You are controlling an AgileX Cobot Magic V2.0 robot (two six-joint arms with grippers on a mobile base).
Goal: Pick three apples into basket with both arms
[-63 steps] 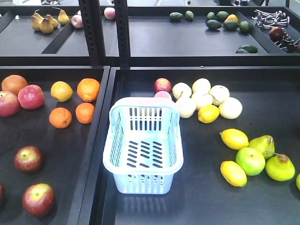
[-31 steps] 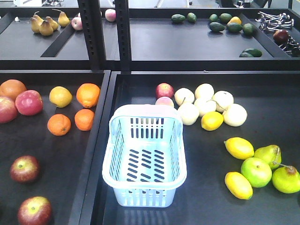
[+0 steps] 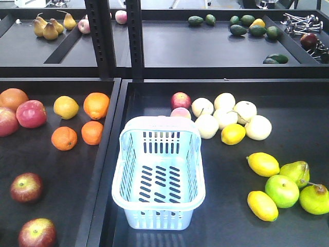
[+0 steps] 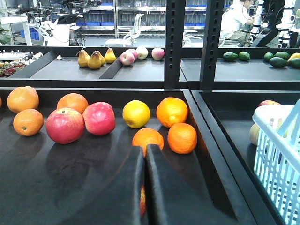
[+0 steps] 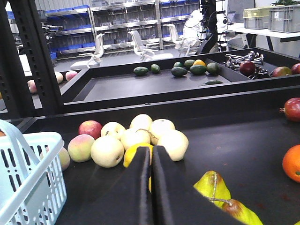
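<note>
Two dark maroon apples [image 3: 25, 187] [image 3: 37, 233] lie at the front left of the left tray. The pale blue basket [image 3: 159, 175] stands empty in the right tray, close to the divider. It also shows at the right edge of the left wrist view as the basket [image 4: 280, 154], and at the left of the right wrist view as the basket [image 5: 28, 178]. My left gripper [image 4: 145, 152] is shut and holds nothing, pointing at the oranges [image 4: 147, 137]. A red-yellow sliver of fruit [image 4: 142, 201] shows below its fingers. My right gripper [image 5: 151, 152] is shut and empty, with a lemon [image 5: 133, 154] just beyond it.
Oranges [image 3: 96, 104] and pink-red apples [image 3: 31, 113] fill the back of the left tray. Pale fruit [image 3: 226, 116], lemons [image 3: 263, 164], a green apple [image 3: 281, 190] and pears [image 3: 313, 198] lie right of the basket. A raised divider [image 3: 105, 170] splits the trays. Black uprights [image 3: 134, 38] stand behind.
The front view has shifted. The basket and right-hand fruit sit lower and further right in frame, the maroon apples lower and further left. Nothing was grasped.
</note>
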